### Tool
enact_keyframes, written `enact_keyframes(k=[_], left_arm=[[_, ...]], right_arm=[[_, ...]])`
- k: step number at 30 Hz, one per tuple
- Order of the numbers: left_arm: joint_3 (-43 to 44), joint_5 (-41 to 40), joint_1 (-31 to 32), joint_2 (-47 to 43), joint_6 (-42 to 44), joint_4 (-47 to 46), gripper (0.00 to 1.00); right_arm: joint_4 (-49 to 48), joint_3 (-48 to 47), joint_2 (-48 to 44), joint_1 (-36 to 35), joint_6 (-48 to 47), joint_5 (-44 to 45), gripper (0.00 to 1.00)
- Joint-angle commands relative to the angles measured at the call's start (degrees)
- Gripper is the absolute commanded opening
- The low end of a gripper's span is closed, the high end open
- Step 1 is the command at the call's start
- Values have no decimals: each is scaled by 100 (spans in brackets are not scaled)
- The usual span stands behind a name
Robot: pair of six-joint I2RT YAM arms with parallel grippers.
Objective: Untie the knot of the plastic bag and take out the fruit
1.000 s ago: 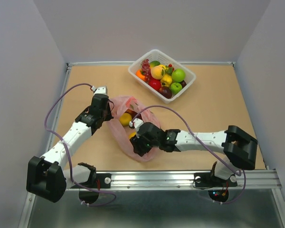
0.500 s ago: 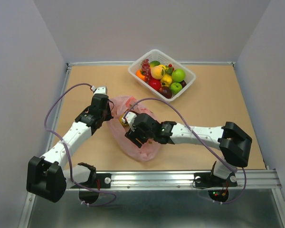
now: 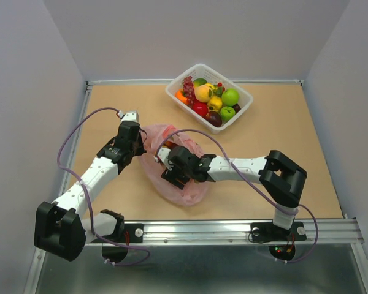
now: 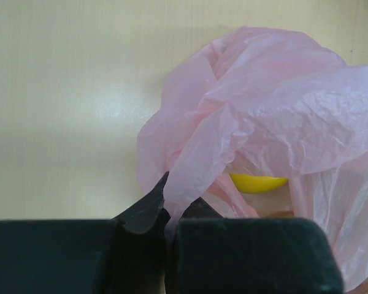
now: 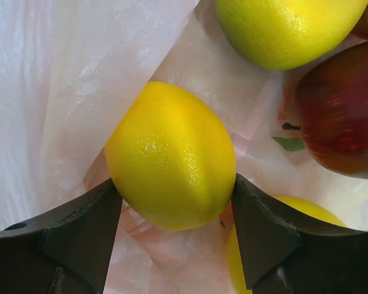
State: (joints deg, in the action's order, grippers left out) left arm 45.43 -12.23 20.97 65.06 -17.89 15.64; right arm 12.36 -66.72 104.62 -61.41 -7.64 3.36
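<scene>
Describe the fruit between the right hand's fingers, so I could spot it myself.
Find the crumpled pink bag in the middle of the table, where the right hand reaches in. Between that hand's two fingers sits a lemon, egg-shaped and bright yellow with finely dimpled skin. The dark red apple and the rounder greenish-yellow fruit nearby lie outside the fingers.

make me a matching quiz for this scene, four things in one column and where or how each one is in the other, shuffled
1 left gripper
2 right gripper
3 basket
4 red apple

a white, beyond the bag
b pinching bag film
c clamped on the lemon
d in the bag, beside the lemon

Pairs: 1-b, 2-c, 3-a, 4-d
</scene>
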Motion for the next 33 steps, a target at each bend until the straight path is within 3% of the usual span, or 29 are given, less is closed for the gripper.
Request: enact_keyframes(k=[1,3,6,16,24,28,33], left_arm=[[-61,-51,-23,-134,84,-105,12],[-52,-60,-14,-142,93,-114,12],[-43,-157,-14,-169,67,-96,12],[1,-780,-172,-415,-74,62,12],[10,-939,-418,-792,-109,88,12],[-8,-1027,-506,-960,-127,71,12],[10,-948,-585,-951,-109,53,12]], right_arm=[[74,-184,-73,32,-106,-221,48],[65,-192,-178,32,-106,-186,30],[74,-140,-459,32,-106,-72,15],[65,-157,-1874,41,-45,-81,12],[-189,-386,-2411,383,-115,1287,11],[-584,-386,-2499,1224,-71,1782,10],[-1033,-517,-1965,2394,34,1845,12]])
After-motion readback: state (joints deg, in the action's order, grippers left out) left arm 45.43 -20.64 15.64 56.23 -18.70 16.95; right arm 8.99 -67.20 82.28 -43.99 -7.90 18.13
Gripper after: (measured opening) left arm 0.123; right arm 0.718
